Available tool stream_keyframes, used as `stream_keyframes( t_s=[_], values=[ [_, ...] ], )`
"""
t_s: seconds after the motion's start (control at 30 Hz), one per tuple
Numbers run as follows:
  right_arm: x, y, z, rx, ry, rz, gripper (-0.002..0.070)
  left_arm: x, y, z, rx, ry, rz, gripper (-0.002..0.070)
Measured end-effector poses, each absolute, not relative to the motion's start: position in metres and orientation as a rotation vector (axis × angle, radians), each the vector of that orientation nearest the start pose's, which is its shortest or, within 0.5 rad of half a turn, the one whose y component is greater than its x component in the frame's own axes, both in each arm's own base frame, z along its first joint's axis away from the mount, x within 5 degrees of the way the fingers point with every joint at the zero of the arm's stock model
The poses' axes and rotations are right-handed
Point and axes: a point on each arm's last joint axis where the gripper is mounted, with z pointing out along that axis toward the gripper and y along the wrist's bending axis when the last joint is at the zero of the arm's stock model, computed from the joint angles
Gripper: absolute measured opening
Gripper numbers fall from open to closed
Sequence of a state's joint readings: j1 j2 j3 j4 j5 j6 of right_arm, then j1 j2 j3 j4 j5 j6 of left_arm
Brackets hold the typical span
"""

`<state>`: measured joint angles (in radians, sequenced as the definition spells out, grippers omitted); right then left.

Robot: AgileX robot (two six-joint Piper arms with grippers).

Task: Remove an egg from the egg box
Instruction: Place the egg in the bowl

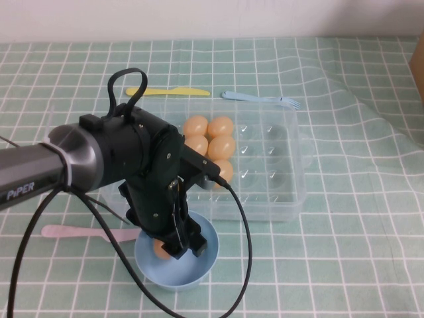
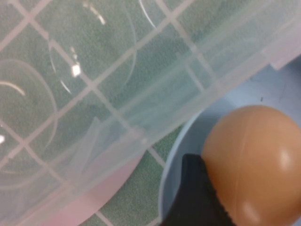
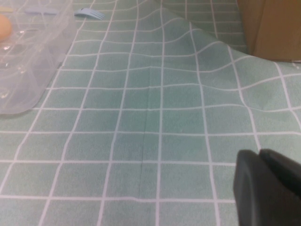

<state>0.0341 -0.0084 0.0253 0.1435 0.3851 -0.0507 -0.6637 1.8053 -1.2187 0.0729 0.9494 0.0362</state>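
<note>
While your left arm reaches over the bowl:
Left gripper (image 1: 187, 246): pinching the egg (image 1: 161, 250) inside the blue bowl (image 1: 199, 275).
Egg box (image 1: 291, 192): just behind the bowl.
Right gripper (image 3: 268, 188): over bare cloth; grip state unclear.

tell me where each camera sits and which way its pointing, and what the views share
High view: raised on the robot's side, angled down at the egg box; shows the left arm, left gripper over the bowl.
Left wrist view: on the left arm, close on the egg against one finger.
Right wrist view: low over the cloth; right gripper.
All three show the egg box.
</note>
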Motion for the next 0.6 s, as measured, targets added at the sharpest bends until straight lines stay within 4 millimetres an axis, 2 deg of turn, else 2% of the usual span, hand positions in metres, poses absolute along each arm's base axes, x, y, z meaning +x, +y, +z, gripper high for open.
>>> stream_keyframes(
  t_s=[0.27,0.37,0.43,0.5,0.6],
  values=[
    [0.052,0.007,0.171,0.009,1.884,0.130,-0.0017,0.275,-0.210,0.198,1.091,2.791,0.029,0.0444],
    [0.052,0.007,0.171,0.009,1.884,0.130,-0.0017,0.268,-0.216,0.205,1.121,2.756,0.022,0.0445],
    [0.052,0.007,0.171,0.009,1.884,0.130,-0.0017,0.258,-0.222,0.216,1.153,2.710,0.003,0.0442],
    [0.052,0.007,0.171,0.009,1.884,0.130,-0.0017,0.246,-0.227,0.236,1.177,2.641,-0.031,0.0424],
    [0.052,0.007,0.171,0.009,1.884,0.130,-0.0017,0.228,-0.228,0.266,1.189,2.542,-0.082,0.0353]
  ],
)
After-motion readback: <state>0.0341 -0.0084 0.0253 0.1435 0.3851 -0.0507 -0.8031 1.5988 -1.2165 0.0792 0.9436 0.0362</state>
